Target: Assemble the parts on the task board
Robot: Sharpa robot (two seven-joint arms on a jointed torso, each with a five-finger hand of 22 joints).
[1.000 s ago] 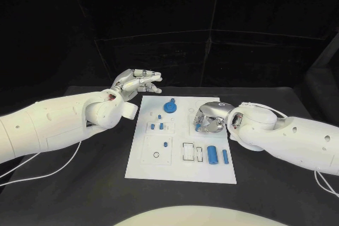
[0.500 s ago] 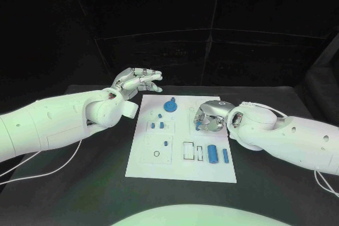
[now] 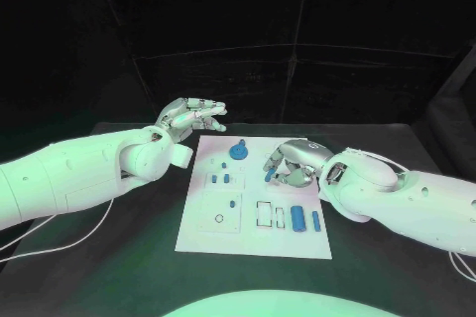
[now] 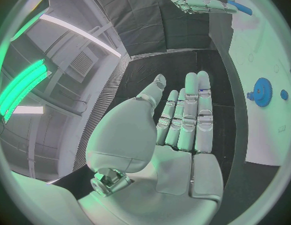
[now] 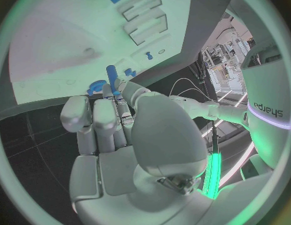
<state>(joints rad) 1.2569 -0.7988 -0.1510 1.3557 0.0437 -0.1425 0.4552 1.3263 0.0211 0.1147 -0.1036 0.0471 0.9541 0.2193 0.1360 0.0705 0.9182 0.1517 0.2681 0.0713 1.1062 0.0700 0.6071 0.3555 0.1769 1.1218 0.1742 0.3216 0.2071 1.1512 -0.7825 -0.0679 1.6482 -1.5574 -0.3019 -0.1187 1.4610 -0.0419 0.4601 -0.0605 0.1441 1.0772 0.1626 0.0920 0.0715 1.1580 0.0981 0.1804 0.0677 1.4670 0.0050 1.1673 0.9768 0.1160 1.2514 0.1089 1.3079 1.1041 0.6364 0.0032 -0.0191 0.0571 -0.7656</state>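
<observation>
A blue peg is now lifted clear above the task board, pinched in the right hand, while the left hand is kept empty, fingers loosely apart.

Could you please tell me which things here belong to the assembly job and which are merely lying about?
Job:
task board
blue gear
blue peg held by the right hand
blue cylinders

Lying about:
nothing

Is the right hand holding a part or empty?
Holding one: the right hand pinches a blue peg in its fingertips above the task board.
</observation>
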